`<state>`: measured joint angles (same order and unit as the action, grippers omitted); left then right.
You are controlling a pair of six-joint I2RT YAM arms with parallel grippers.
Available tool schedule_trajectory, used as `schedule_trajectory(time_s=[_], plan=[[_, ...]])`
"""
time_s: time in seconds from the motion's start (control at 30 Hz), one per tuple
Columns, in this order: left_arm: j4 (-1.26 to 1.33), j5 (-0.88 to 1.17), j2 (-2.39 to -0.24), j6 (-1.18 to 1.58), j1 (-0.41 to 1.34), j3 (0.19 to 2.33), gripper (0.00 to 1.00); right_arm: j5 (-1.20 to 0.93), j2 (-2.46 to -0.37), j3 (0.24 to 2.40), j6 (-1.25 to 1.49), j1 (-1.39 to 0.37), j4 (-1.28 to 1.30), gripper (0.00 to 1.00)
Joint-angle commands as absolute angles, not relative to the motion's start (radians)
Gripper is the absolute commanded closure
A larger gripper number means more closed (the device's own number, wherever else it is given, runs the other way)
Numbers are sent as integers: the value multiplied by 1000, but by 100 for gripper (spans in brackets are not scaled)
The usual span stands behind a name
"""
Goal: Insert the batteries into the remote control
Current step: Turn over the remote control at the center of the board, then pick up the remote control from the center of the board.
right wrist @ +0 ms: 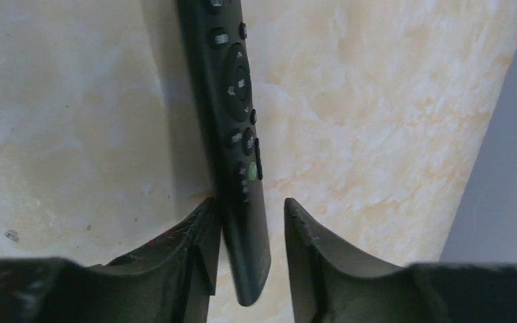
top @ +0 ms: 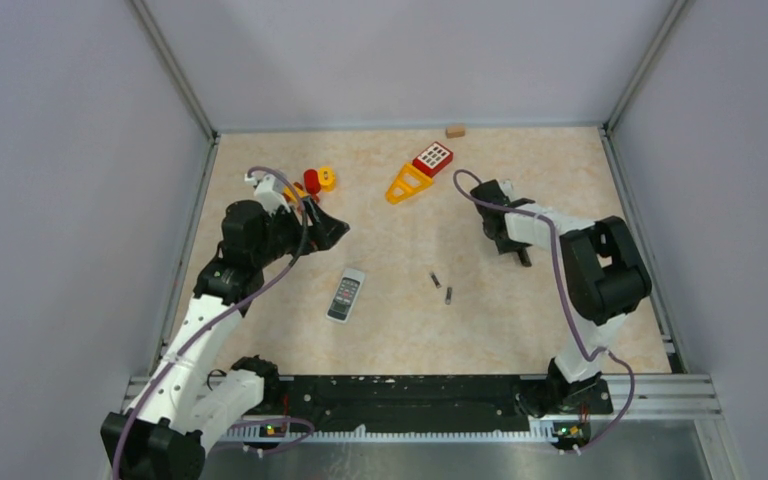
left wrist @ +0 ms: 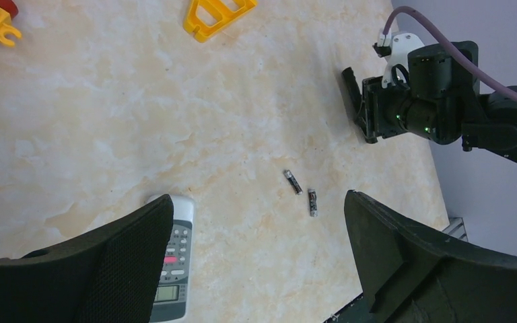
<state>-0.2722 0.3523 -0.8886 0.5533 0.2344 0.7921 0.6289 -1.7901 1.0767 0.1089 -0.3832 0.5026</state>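
Observation:
A white remote control (top: 346, 294) lies face up at mid table; in the left wrist view the white remote control (left wrist: 177, 259) is partly behind my left finger. Two small dark batteries (top: 435, 279) (top: 448, 295) lie apart to its right, seen as one battery (left wrist: 293, 182) and another battery (left wrist: 312, 202). My left gripper (top: 335, 232) (left wrist: 257, 198) hovers open and holds nothing. A black remote control (right wrist: 232, 101) stands between the jaws of my right gripper (right wrist: 250, 202) (top: 515, 250). The left jaw touches it and a gap shows at the right jaw.
A yellow triangular toy (top: 408, 183) and a red keypad toy (top: 433, 158) lie at the back centre. Red and yellow blocks (top: 318, 180) sit behind my left gripper. A small wooden block (top: 455, 130) rests by the back wall. Walls enclose three sides of the table.

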Motion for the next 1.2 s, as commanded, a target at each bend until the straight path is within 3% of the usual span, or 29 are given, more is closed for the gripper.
schedule_trajectory(time_s=[0.0,0.3,0.67,0.87,1.17], plan=[[-289,278,-883,581,235,788,1,581,-1766,1110,127,-379,479,56],[-335,126,-897,634,235,708,1,311,-1603,1103,213,-370,472,52],[-298,142,-1054,652,298,559,3,-99,-1411,954,456,-371,372,47],[-279,-63,-1124,637,500,547,9,-143,-1379,916,493,-370,363,47],[-364,-202,-1316,616,628,623,18,-149,-1347,883,511,-372,352,47]])
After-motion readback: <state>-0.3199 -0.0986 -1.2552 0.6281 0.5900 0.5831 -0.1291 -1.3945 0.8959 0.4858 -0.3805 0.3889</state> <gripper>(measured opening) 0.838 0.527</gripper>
